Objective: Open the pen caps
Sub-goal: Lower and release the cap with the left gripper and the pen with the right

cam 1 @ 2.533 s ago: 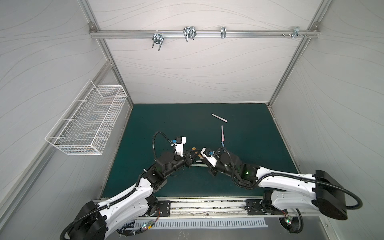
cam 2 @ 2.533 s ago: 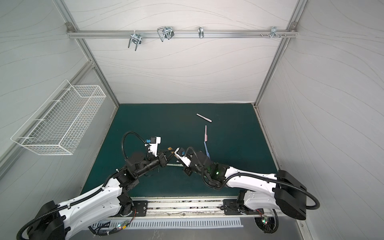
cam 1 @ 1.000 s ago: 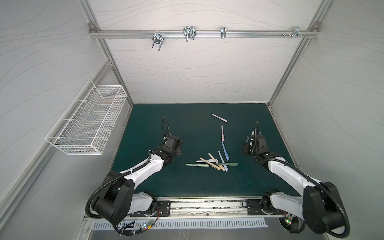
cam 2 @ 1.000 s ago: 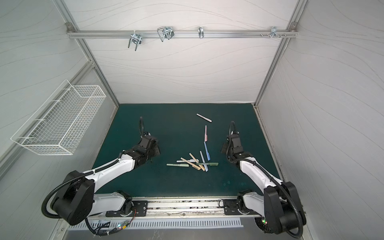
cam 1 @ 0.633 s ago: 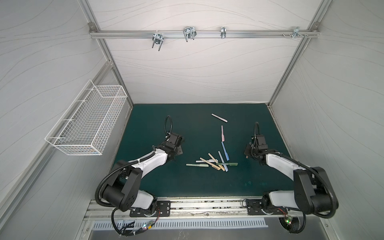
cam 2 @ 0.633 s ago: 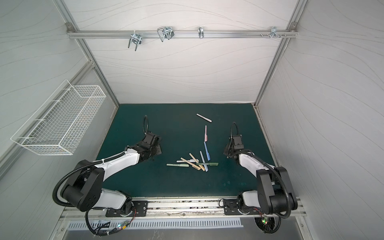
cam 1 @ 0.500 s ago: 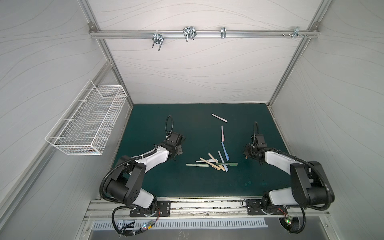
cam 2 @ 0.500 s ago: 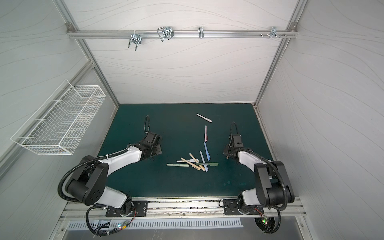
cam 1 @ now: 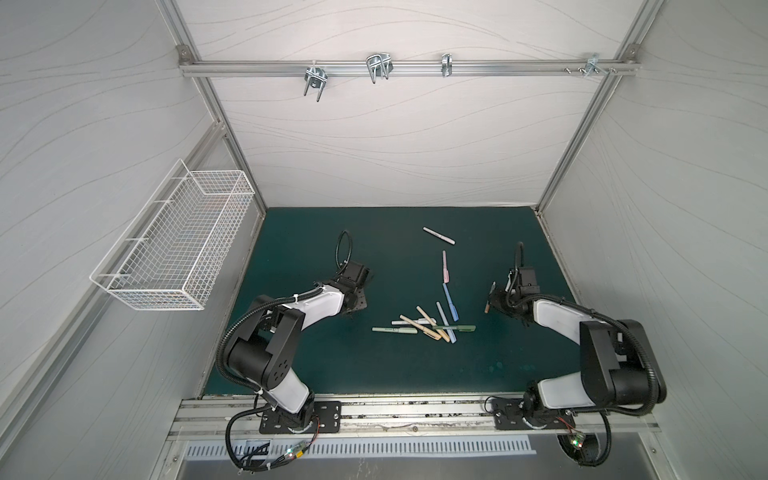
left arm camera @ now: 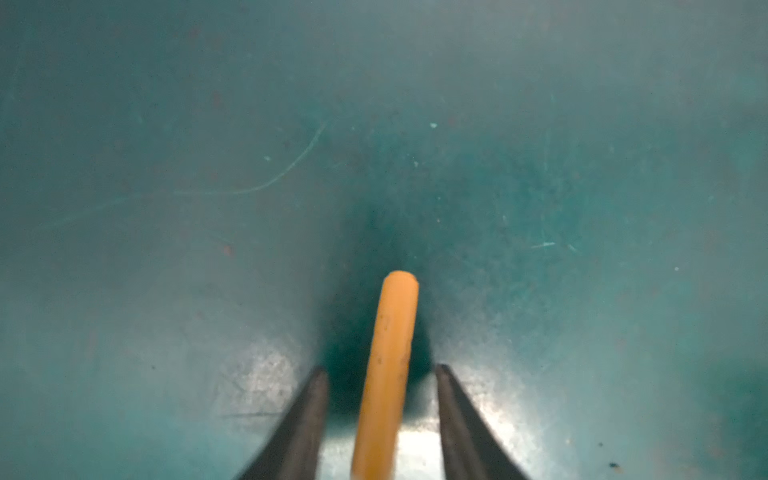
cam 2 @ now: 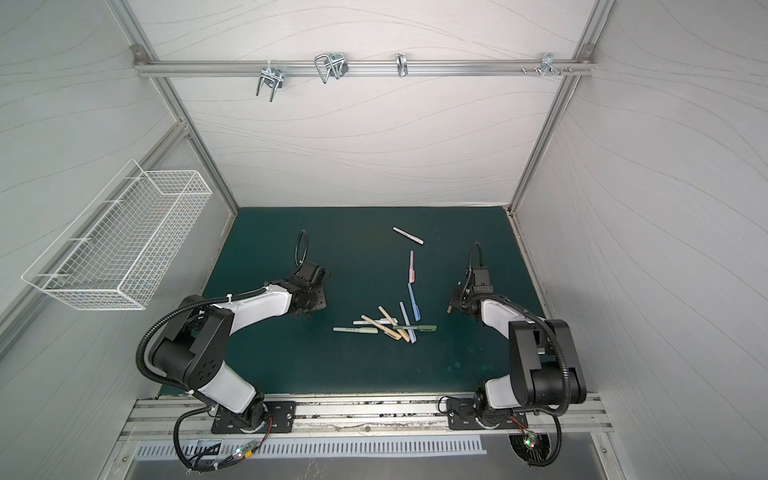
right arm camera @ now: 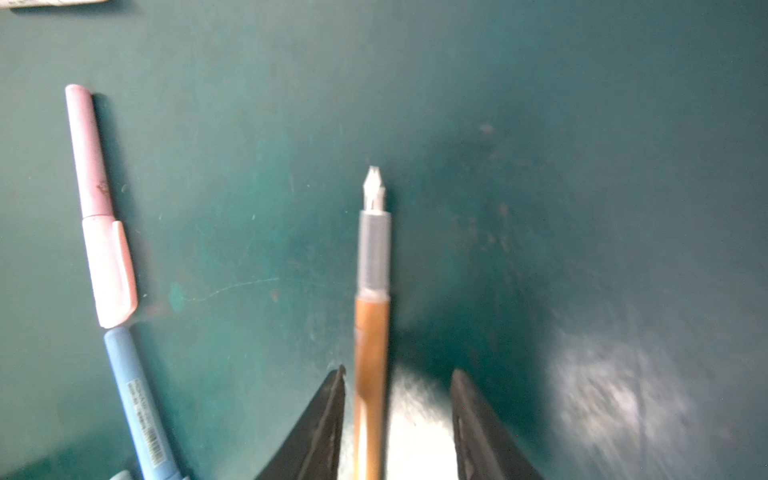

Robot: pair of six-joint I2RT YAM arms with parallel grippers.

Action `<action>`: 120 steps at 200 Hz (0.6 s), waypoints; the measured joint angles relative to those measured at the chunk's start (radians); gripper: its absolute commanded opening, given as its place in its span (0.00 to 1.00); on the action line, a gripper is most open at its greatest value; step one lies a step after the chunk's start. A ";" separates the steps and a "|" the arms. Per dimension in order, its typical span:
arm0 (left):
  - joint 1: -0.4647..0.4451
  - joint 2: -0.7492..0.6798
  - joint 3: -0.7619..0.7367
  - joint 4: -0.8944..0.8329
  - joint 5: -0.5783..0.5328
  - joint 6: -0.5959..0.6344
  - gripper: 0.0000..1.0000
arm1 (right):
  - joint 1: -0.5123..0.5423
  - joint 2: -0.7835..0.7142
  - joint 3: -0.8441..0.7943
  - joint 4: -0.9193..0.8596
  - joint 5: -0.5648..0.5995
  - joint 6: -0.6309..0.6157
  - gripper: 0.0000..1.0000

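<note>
the left gripper (left arm camera: 380, 368) and the right gripper (right arm camera: 397, 370) have just spread their jaws, leaving the short tan plastic cap (left arm camera: 392, 332) at 9 o'clock of the pastel pen pile (cam 1: 428, 324) and the uncapped tan pen (right arm camera: 372, 332) at 3 o'clock, so one pen seems done.

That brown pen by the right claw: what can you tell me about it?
The pen is slim and looks plastic, with a brown barrel, a clear grey grip section and a white pointed tip. The tip is bare, with no cap on it. It seems to lie flat on the green mat. Its rear end sits between the parted jaws of the right claw, close against one jaw and clear of the other.
</note>
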 measured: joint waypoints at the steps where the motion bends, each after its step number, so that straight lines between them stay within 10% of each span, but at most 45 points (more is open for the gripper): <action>1: 0.000 -0.001 0.000 0.000 0.000 0.003 0.53 | 0.000 -0.002 -0.001 0.000 0.000 0.000 0.45; 52: 0.000 -0.132 -0.043 0.034 0.034 -0.006 0.69 | 0.061 -0.283 -0.058 -0.037 0.080 -0.012 0.48; 120: -0.167 -0.475 -0.180 0.211 0.142 0.054 0.66 | 0.165 -0.670 -0.054 -0.124 0.074 -0.037 0.45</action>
